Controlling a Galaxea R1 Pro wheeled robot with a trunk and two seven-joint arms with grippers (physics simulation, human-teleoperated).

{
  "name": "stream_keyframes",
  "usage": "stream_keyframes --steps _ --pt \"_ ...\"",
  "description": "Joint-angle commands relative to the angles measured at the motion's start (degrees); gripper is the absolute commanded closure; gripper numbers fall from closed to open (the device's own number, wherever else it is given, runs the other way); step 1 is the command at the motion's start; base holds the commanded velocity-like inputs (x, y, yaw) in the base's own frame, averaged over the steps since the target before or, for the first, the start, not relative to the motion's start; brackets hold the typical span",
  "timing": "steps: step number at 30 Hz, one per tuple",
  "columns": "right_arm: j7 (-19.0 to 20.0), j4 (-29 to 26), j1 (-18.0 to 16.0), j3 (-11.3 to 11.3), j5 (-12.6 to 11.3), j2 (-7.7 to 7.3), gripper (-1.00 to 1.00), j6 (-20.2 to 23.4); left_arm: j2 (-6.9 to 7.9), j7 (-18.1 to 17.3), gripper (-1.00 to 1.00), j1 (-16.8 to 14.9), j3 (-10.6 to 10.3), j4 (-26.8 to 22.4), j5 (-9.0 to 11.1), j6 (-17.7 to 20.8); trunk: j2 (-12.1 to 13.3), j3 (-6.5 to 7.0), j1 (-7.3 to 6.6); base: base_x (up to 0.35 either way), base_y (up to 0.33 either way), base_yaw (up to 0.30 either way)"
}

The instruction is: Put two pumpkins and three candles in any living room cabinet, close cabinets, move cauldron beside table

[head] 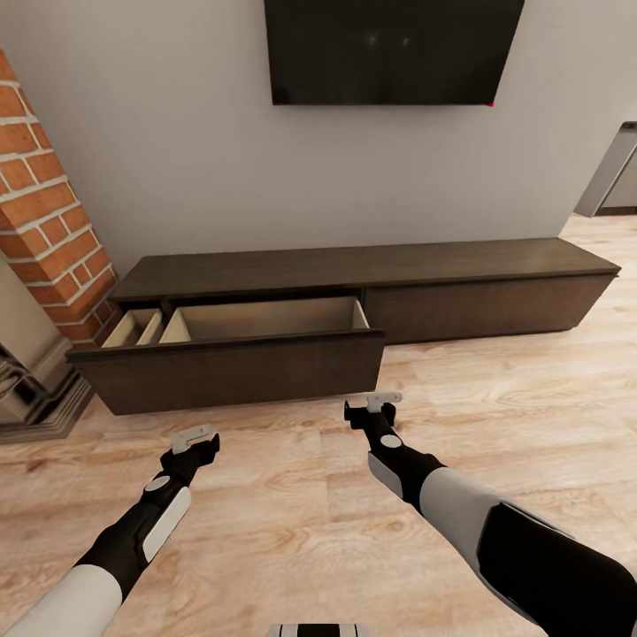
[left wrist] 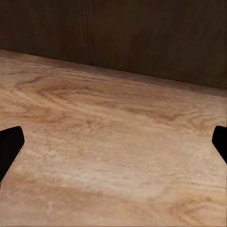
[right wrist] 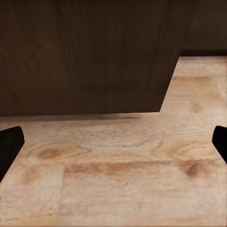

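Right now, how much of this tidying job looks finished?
Not much shows as done. The long dark-brown wooden cabinet has its left drawer pulled out, and what shows inside looks empty. Left tool and right tool hover open, holding nothing. Closing remains.

Open cabinet drawer ahead

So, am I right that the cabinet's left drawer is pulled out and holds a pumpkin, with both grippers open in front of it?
Not quite: the head view shows the drawer of the cabinet pulled out but empty, with no pumpkin inside. The left gripper and right gripper are indeed open in front of it.
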Motion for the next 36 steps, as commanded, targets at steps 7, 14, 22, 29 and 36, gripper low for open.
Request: stream_keyframes --steps 7,14,22,29,36 --pt "-0.19 -0.07 -0.06 0.49 -0.39 -0.01 -1.00 -0.18 0.09 0.44 -1.00 -0.03 -0.19 -0.10 0.45 0.36 -0.02 -0.05 0.01 0.240 0.163 0.000" --pt "-0.18 -0.09 -0.06 0.49 -0.39 -0.03 -1.00 -0.18 0.11 -0.77 -1.00 -0.03 0.00 -0.05 0.72 0.39 -0.02 -0.05 0.01 0.262 0.189 0.000" --pt "0.17 -0.16 -0.06 0.85 -0.12 -0.11 -1.00 0.05 0.18 -2.61 -1.00 -0.03 0.21 -0.05 0.81 0.31 -0.02 -0.05 0.01 0.181 0.016 0.000" --pt "4.53 -0.08 -0.06 3.19 2.60 -0.35 -1.00 0.22 1.27 -2.88 -1.00 -0.03 0.09 -0.05 1.01 0.28 -0.02 -0.05 0.01 0.012 -0.004 0.000" --pt "5.98 -0.01 -0.06 3.30 2.72 -0.38 -1.00 0.05 2.11 -7.58 -1.00 -0.03 0.16 -0.05 1.26 0.32 -0.02 -0.05 0.01 0.000 0.000 0.000"
